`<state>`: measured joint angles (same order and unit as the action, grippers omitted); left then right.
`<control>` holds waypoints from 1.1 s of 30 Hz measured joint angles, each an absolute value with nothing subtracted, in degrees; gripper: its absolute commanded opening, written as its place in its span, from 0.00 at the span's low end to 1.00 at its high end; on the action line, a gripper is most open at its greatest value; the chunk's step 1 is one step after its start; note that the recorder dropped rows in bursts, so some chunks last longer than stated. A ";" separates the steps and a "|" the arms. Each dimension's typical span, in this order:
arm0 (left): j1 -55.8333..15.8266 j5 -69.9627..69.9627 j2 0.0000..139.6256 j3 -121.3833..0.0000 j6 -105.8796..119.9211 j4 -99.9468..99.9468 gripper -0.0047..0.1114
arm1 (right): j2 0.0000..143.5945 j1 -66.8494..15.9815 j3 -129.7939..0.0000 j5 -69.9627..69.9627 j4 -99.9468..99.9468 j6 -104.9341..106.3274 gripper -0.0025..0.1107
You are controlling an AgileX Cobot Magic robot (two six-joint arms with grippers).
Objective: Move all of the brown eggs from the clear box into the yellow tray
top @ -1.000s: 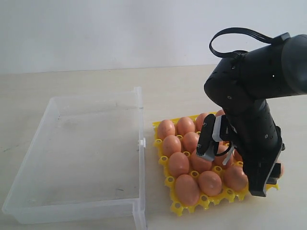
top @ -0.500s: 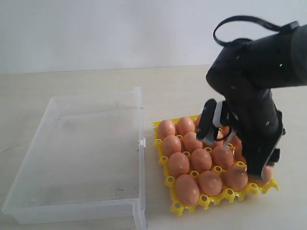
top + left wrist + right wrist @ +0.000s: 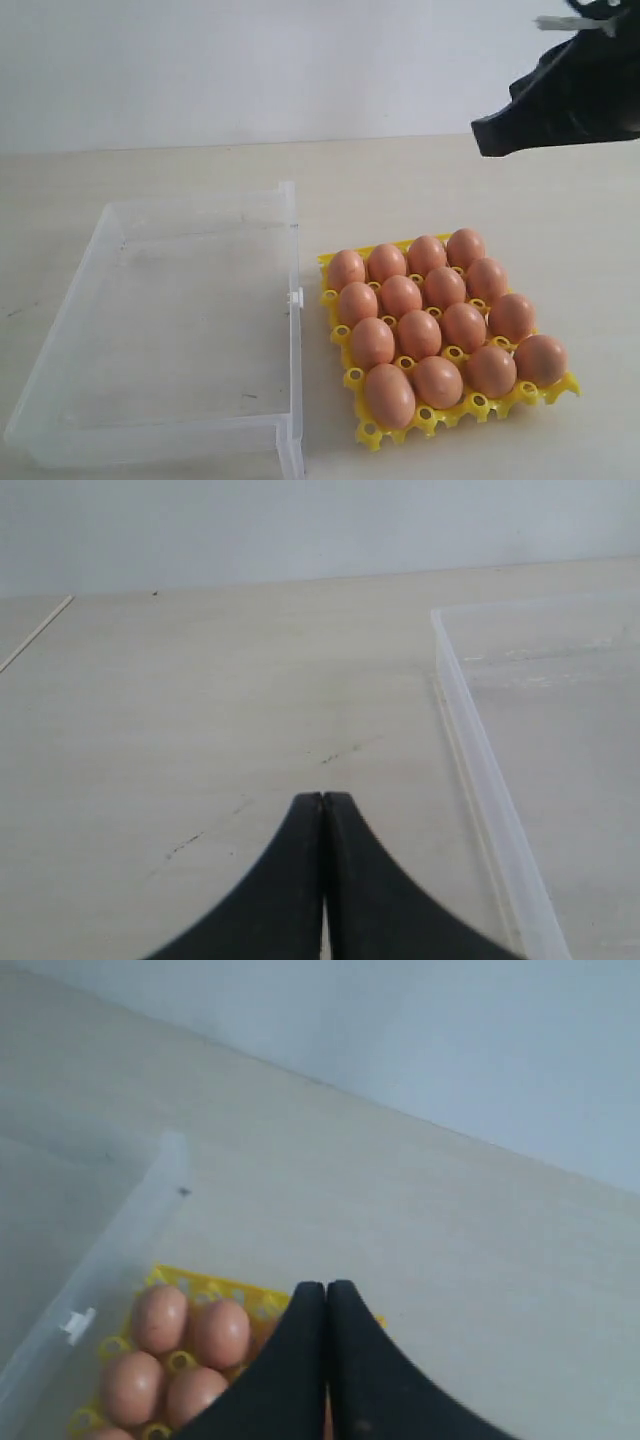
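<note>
Several brown eggs fill the cups of the yellow tray, which lies right of the clear box. The box holds nothing that I can see. In the right wrist view some of the eggs and the tray's edge show beside my right gripper, which is shut with nothing in it, high above the tray. Only part of the right arm shows at the exterior view's top right. My left gripper is shut and empty over bare table, beside the box wall.
Pale wooden table runs back to a plain white wall. A small latch tab sticks out of the box wall toward the tray.
The right arm has lifted off the tray and pulled up and away to the top right. Its gripper has gone from open to shut. All the eggs now show uncovered.
</note>
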<state>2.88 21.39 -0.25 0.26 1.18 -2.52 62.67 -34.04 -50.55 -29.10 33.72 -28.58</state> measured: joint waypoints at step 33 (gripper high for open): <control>2.88 21.39 -0.25 0.26 1.18 -2.52 0.04 | 10.91 -12.43 -12.30 3.94 -10.19 8.91 0.02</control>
